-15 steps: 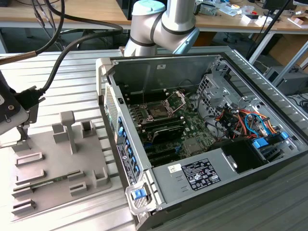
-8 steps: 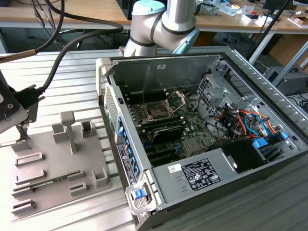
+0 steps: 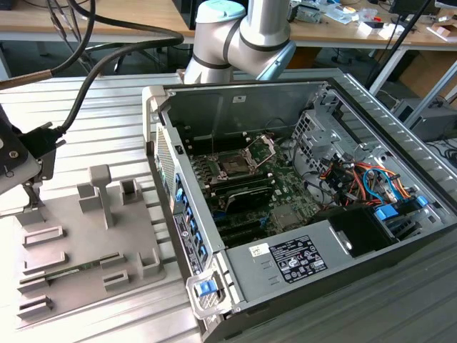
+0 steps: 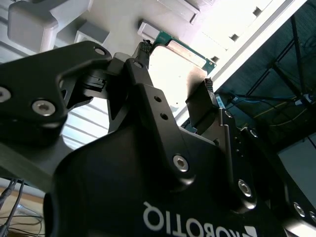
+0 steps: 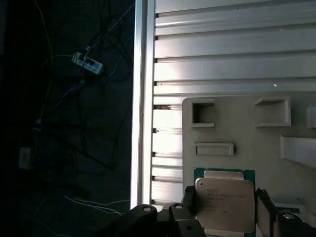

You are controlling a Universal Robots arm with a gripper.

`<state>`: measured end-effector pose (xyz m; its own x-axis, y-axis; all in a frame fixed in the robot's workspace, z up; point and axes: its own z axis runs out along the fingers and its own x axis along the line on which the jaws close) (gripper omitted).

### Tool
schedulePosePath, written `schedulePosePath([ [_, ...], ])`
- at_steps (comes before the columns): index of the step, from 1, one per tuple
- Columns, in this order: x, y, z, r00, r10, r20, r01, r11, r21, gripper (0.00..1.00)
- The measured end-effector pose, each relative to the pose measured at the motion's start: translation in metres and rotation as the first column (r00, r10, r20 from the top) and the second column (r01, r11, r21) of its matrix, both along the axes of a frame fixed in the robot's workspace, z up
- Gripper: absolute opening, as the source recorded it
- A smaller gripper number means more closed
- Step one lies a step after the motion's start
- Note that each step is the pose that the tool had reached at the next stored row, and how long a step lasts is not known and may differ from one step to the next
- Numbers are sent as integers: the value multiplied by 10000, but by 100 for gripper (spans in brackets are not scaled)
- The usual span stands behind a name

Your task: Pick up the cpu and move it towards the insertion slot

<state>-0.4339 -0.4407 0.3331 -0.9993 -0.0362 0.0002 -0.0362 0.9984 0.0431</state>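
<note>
Arm: we see the arm's (image 3: 243, 32) pale joints at the top of the exterior view, behind the open computer case (image 3: 285, 93), with thick black cables (image 3: 107, 64) running from there toward the exterior view's left.
Gripper position: the gripper (image 5: 224, 191) hangs at the exterior view's far left edge, pointing down over the grey tray (image 3: 71, 221) that lies on the ribbed metal table (image 3: 107, 107).
Gripper state: in both wrist views its 2 black fingers (image 5: 262, 210) press against 2 opposite edges of the cpu, pinching it between them.
Cpu: the cpu (image 5: 224, 205), silvery lid on a green board, sits between the fingertips over the tray's corner region, close to the table's edge; it is lifted clear of the tray.
Insertion slot: the insertion slot (image 3: 234, 166) lies inside the case with its metal bracket hinged up, well apart from the gripper and to the exterior view's right of the tray.
Writing on gripper: white lettering (image 4: 197, 222) runs across the black gripper body in the second wrist view, seen upside down.
Writing on cpu: faint dark print covers the lid in the first wrist view.
Labels in case: a large black printed label (image 3: 298, 259) and 1 small white sticker (image 3: 259, 249) sit on the grey metal box at the near end of the case.
</note>
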Motion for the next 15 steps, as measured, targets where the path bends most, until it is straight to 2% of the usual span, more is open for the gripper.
schedulePosePath([
  [7, 0, 0, 31, 10000, 0, 0, 0, 10000, 0, 55],
  [10, 0, 0, 108, 10000, 0, -1, 0, 10000, 0, 55],
  [15, 0, 0, 130, 10000, 0, 0, 0, 10000, 0, 55],
])
